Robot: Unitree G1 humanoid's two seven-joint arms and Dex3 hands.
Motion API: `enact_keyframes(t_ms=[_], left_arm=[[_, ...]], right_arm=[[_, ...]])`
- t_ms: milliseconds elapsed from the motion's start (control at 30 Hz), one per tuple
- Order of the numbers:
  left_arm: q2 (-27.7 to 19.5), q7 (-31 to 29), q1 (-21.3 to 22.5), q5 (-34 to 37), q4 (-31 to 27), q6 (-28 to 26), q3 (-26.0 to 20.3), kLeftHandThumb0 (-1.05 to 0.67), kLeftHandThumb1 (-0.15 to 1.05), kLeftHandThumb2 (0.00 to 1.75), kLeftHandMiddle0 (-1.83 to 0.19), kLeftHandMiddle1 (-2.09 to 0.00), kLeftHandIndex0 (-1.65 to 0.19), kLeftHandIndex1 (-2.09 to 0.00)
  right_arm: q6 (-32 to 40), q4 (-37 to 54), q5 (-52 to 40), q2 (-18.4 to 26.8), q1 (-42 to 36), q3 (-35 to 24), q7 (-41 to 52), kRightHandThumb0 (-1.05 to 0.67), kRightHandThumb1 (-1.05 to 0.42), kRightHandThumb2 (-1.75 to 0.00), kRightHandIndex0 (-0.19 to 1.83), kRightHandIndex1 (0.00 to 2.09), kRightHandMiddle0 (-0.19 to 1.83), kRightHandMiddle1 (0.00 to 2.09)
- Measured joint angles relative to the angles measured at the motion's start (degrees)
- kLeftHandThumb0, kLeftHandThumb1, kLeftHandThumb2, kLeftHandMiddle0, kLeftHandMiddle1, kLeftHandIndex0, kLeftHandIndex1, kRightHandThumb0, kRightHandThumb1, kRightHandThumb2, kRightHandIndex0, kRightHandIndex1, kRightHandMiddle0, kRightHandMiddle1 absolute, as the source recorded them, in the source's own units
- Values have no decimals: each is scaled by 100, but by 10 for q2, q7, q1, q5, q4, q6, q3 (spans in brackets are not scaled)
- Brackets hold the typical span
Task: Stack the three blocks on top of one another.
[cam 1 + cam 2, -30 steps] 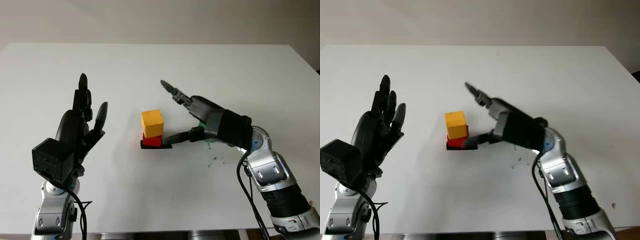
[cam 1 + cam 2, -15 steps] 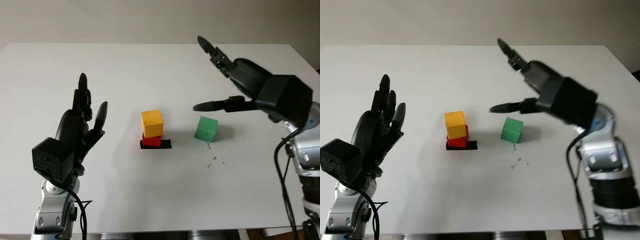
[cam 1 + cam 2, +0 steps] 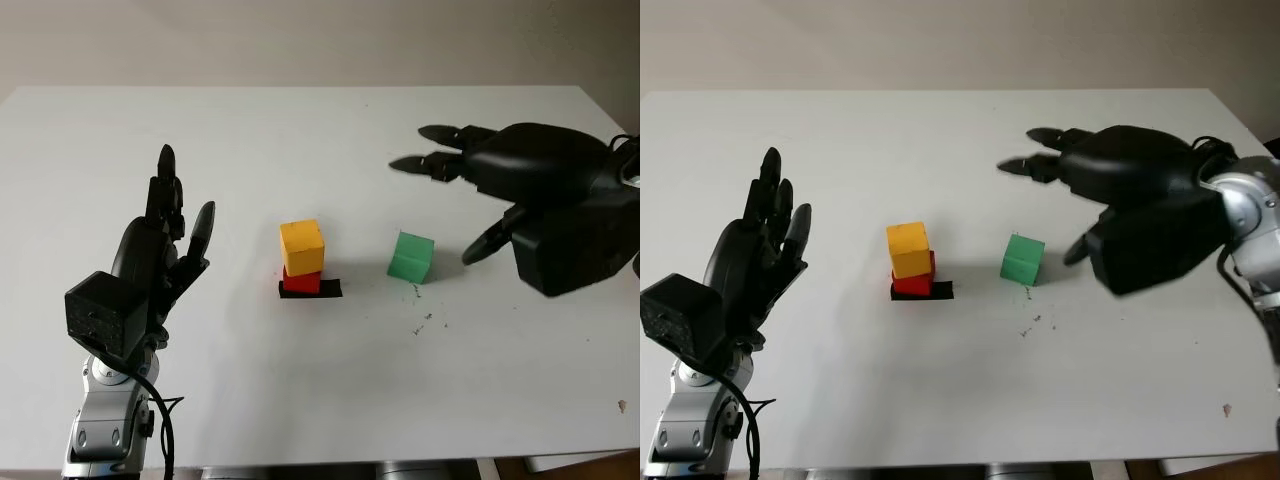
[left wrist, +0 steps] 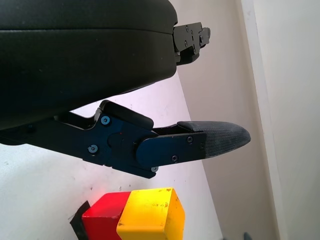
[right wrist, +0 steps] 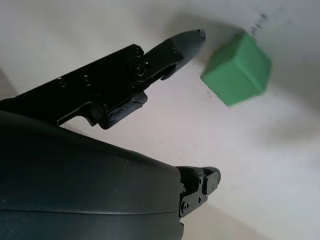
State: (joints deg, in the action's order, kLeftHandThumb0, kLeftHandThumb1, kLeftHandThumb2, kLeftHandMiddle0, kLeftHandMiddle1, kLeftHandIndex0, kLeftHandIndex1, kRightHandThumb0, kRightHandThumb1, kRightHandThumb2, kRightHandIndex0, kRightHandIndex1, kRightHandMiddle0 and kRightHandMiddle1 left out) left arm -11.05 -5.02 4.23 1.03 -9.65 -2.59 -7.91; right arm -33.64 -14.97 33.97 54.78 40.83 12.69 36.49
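Note:
A yellow block [image 3: 302,246] sits on a red block [image 3: 303,282], and the pair stands on a black tape mark [image 3: 310,290] at the table's middle. In the left wrist view the yellow block [image 4: 151,220] and red block [image 4: 102,221] show below the left hand's fingers [image 4: 210,141]. A green block [image 3: 411,256] rests alone on the table to the right of the stack. My right hand [image 3: 470,205] hovers open above and right of the green block [image 5: 237,70], apart from it. My left hand [image 3: 165,245] is raised open at the left, away from the stack.
The white table [image 3: 320,380] reaches to a pale wall at the back. Small dark pen marks [image 3: 428,318] dot the surface in front of the green block. A tiny speck [image 3: 621,405] lies near the front right edge.
My right hand has pulled back from beside the stack, uncovering the green block, and swung to the right and up. The left hand and the yellow-on-red stack have stayed put.

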Motion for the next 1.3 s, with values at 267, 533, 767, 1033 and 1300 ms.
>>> enact_keyframes(t_ms=[267, 533, 767, 1033, 1300], left_arm=[[0, 0, 0, 2, 0, 0, -1, -80, 105, 50, 17, -6, 17, -6], [0, -1, 0, 7, 0, -1, -1, -78, 105, 50, 15, -6, 16, -6], [0, 0, 0, 7, 0, 0, -1, -80, 105, 50, 14, -6, 16, -6], [0, 0, 0, 5, 0, -1, -1, -79, 105, 50, 15, -5, 16, -5], [-1, -1, -1, 7, -1, -6, -1, -79, 105, 50, 15, -5, 16, -5]], right_arm=[[-135, -95, 71, 2, 31, 33, -102, -42, -77, -5, 11, 9, 41, 13], [-190, -183, 120, -26, 41, 52, -240, -43, -83, -7, 7, 5, 39, 10], [-196, -214, 164, -39, 61, 82, -295, -45, -85, -6, 2, 3, 39, 9], [-201, -253, 179, -41, 73, 107, -322, -46, -87, -6, -1, 4, 43, 10], [-201, -258, 179, -41, 73, 123, -314, -45, -90, -6, -4, 4, 52, 14]])
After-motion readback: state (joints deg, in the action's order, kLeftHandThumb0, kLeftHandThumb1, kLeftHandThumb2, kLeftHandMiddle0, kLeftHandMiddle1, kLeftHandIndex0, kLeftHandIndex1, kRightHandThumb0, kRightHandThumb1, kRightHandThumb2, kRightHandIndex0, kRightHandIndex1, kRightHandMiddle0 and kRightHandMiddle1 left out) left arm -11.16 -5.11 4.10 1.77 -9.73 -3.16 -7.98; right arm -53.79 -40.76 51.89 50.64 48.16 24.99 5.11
